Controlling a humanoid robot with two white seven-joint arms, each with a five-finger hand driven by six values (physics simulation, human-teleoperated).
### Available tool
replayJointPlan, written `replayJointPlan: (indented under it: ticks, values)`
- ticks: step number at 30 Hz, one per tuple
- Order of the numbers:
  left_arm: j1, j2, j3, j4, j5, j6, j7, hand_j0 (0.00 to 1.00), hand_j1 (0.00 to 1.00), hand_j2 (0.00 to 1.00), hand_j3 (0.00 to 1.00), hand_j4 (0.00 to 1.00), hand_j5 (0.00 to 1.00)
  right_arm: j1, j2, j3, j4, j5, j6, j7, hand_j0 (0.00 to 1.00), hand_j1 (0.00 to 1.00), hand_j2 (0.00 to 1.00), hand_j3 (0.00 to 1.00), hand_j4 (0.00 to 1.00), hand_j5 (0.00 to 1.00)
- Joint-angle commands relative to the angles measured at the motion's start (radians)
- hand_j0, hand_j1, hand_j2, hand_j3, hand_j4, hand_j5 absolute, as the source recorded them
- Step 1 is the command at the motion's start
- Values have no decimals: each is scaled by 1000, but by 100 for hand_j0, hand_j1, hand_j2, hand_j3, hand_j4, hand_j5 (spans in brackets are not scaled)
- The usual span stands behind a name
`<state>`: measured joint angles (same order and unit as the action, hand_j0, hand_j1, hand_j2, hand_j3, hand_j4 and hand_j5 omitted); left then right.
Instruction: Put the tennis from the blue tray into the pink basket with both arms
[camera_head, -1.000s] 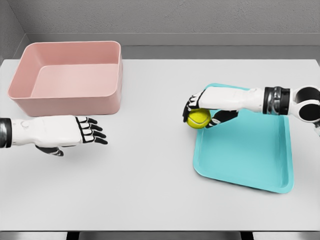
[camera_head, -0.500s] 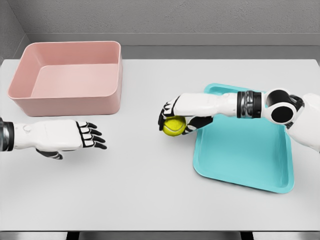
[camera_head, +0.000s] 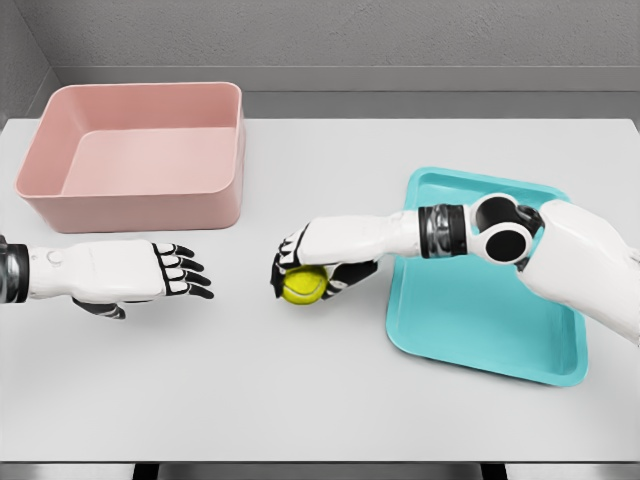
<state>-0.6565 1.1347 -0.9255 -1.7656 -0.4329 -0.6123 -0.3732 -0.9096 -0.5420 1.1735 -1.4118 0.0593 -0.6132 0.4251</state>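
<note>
Right hand (camera_head: 305, 268) clasped around tennis ball (camera_head: 304, 285), at 9 o'clock from blue tray (camera_head: 480, 320); left hand (camera_head: 150, 272) spread, empty.

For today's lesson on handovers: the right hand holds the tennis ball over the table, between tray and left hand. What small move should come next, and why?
Probably carry the tennis ball a little further left and set it down or pass it. The right hand grips it clear of the blue tray, the open left hand waits nearby, and the pink basket lies on that side.
</note>
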Motion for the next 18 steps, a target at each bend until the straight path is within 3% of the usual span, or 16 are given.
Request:
replayJointPlan:
  ticks: [1,18]
  values:
    - [0,0,0,0,5,1,0,100,100,100,100,100,100,0,31,11,11,8,2,0,57,57,57,57,57,57]
    - [0,0,0,0,5,1,-3,100,100,100,100,100,100,-14,159,25,183,24,2,1,57,57,57,57,57,57]
